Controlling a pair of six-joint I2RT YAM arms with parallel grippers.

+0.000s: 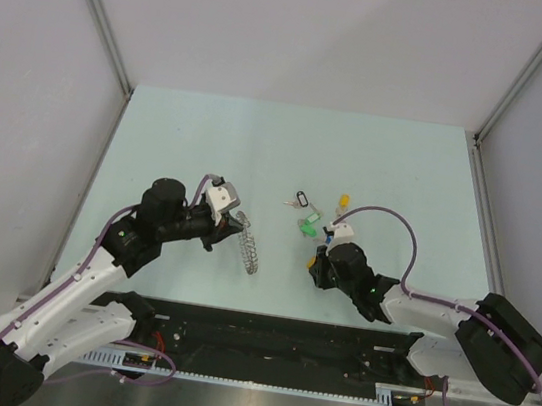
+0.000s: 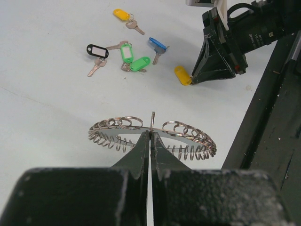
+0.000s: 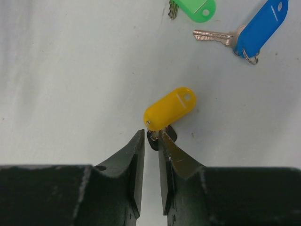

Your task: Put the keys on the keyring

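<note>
Two grippers: left gripper (image 2: 150,134) clamps the stiff keyring (image 2: 186,132); right gripper (image 3: 151,134) flanks a yellow key (image 3: 169,108) (light, slippery), grasp unclear; we'd pinch its tag

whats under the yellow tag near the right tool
A dark key head peeks out under the yellow tag, right at the tips of the right tool; the key's blade is covered.

The keyring (image 1: 248,244), a big silver ring rimmed with small wire loops, stood tilted up on edge, left of the keys (image 2: 126,52). These lay flat in a loose scatter: one black-tagged key (image 2: 97,51), two green, one blue key (image 3: 261,26) and two yellow, one yellow key (image 3: 169,108) apart from the rest.
</note>
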